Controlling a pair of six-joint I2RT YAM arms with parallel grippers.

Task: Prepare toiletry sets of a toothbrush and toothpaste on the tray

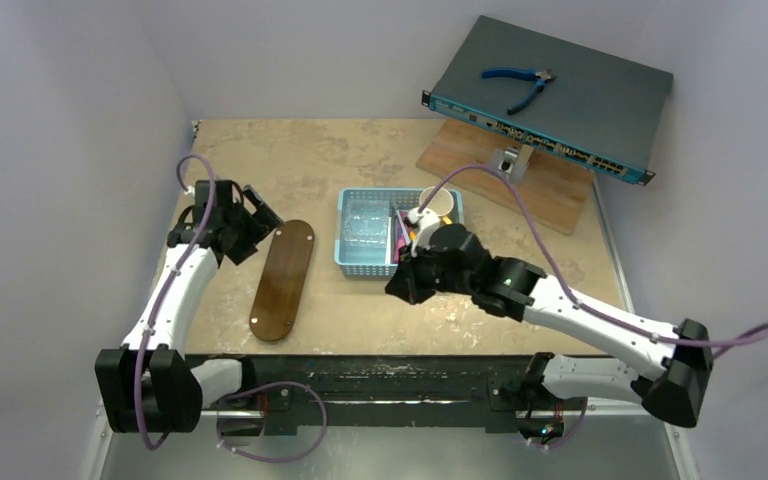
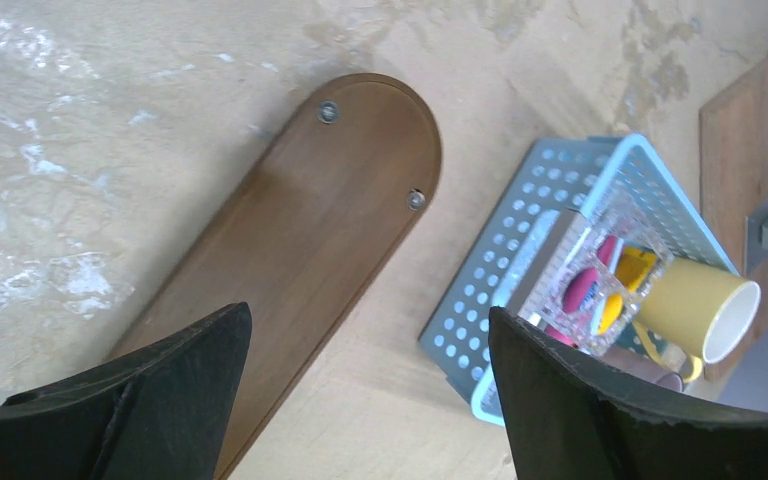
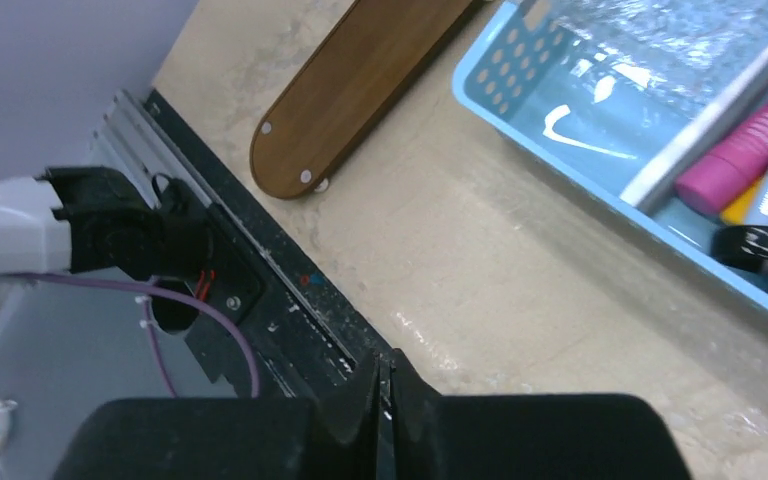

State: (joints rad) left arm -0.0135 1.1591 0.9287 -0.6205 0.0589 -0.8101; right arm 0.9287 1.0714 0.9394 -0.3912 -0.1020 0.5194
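The tray [image 1: 283,280] is bare, so the task looks hardly begun: the pink tube [image 3: 750,150] and yellow tube [image 3: 742,207] lie in the blue mesh basket's [image 1: 360,270] right compartment. The left gripper [image 2: 370,320] hangs open by the tray's far end. The right gripper [image 3: 385,378], closed on nothing, hovers beside the basket.

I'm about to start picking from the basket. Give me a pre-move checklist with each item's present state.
1. Tray bare and ready for sets: ok.
2. Left pincer open: ok.
3. Right pincer open for a pick: not ok, it is shut with nothing between its fingers.
4. Pink tube lying in the basket: ok.
5. Toothbrush found in the basket: cannot tell.
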